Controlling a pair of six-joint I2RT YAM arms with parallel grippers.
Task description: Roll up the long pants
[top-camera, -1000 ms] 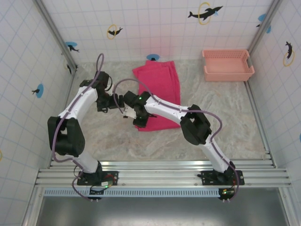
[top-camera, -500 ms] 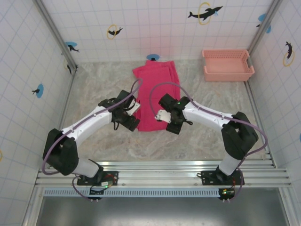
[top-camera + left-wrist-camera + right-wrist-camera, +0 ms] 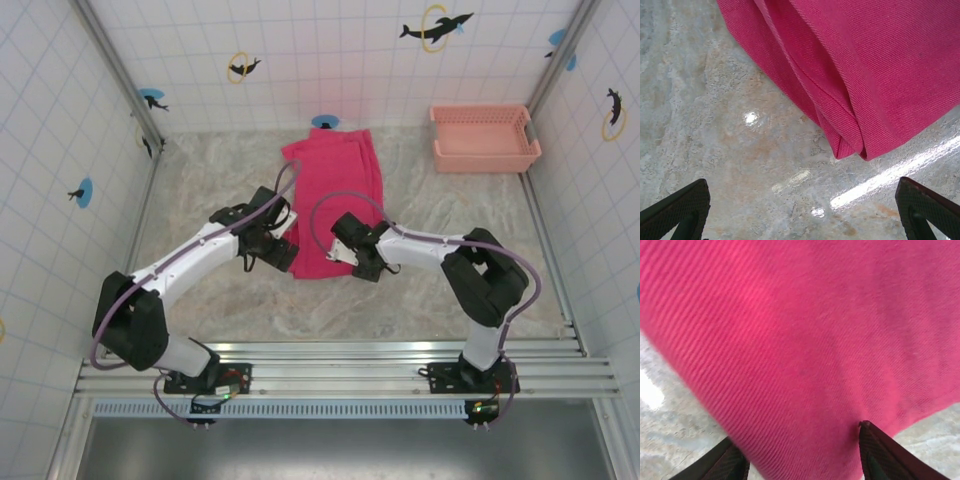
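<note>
The long pants [image 3: 335, 185] lie flat on the table, bright pink-red, folded into a long strip that runs from the back wall toward me. My left gripper [image 3: 283, 252] is at the strip's near left corner. In the left wrist view it [image 3: 800, 222] stands wide open over bare table, and the folded corner of the pants [image 3: 850, 145] lies just beyond its fingertips [image 3: 677, 210]. My right gripper [image 3: 346, 256] is at the near right corner. It [image 3: 802, 460] is open, with the pants' fabric [image 3: 805, 340] spread between its fingers [image 3: 890, 455].
A salmon-pink lattice basket [image 3: 484, 139] stands at the back right corner. The marbled table [image 3: 220, 300] is bounded by tiled walls on three sides and a metal rail [image 3: 340, 365] along the near edge. Both arms angle inward toward the pants' near end.
The right arm has pulled back from across the left side and its gripper has settled on the pants' near right corner. The left gripper has moved over to the near left corner.
</note>
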